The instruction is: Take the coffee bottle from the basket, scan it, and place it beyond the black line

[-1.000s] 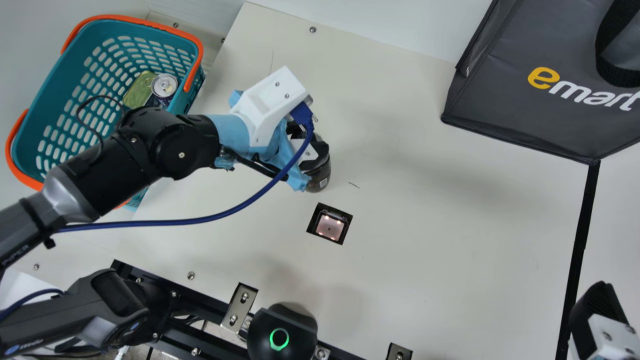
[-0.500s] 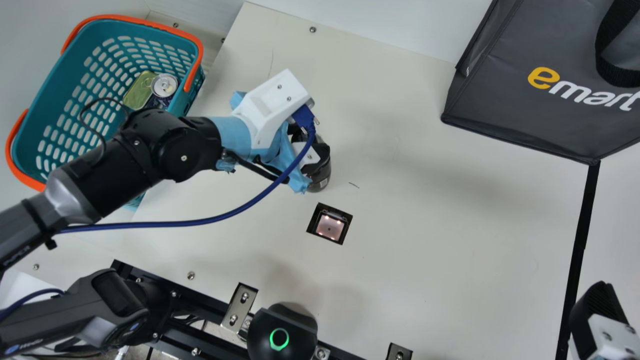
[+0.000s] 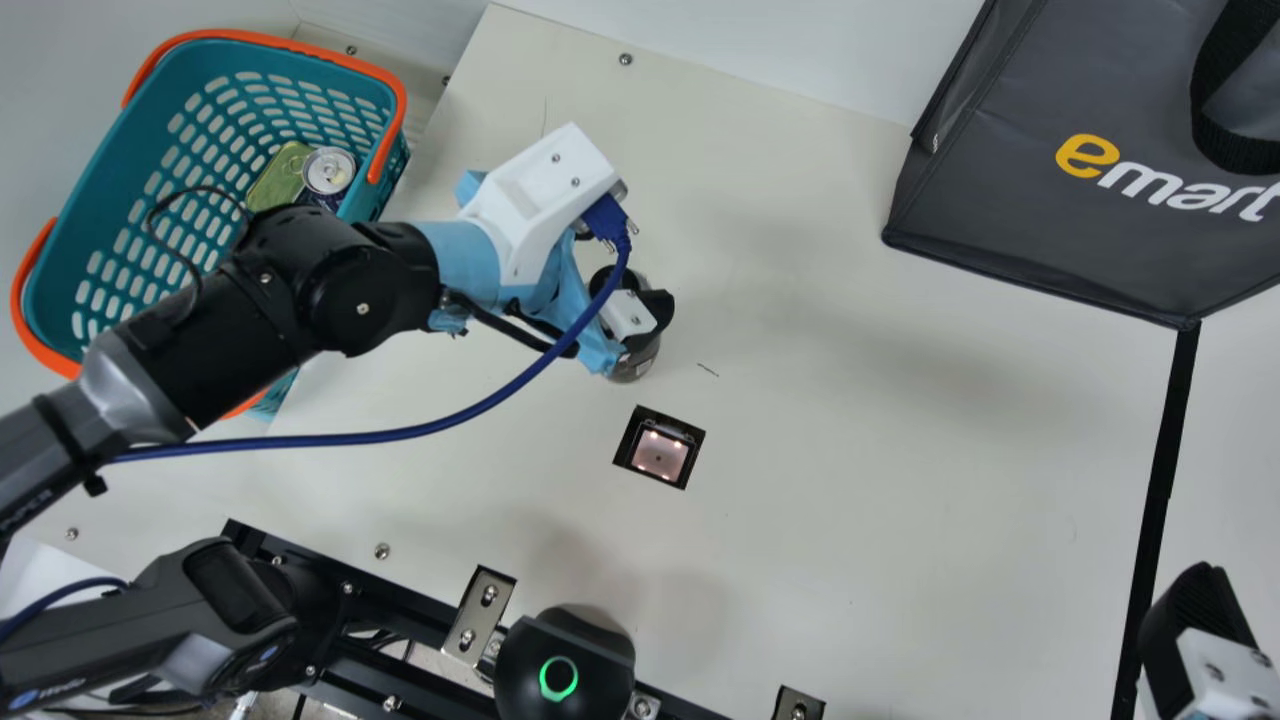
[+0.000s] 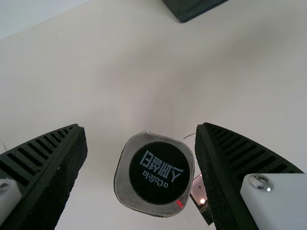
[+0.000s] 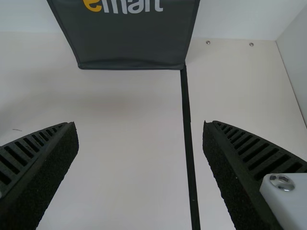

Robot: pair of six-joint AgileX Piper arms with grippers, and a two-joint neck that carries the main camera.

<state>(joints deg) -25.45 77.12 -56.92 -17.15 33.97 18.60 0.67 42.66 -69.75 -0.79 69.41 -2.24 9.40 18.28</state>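
The basket held a can and a green tin. The left gripper's fingers stood wide apart at the coffee bottle, gripping nothing; it stood near the scanner. By the black line, the right gripper's fingers stood wide apart, empty.

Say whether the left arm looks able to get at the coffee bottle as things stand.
Probably yes: the left tool is open, the coffee bottle stands between its fingers, and nothing seems to block them from closing.
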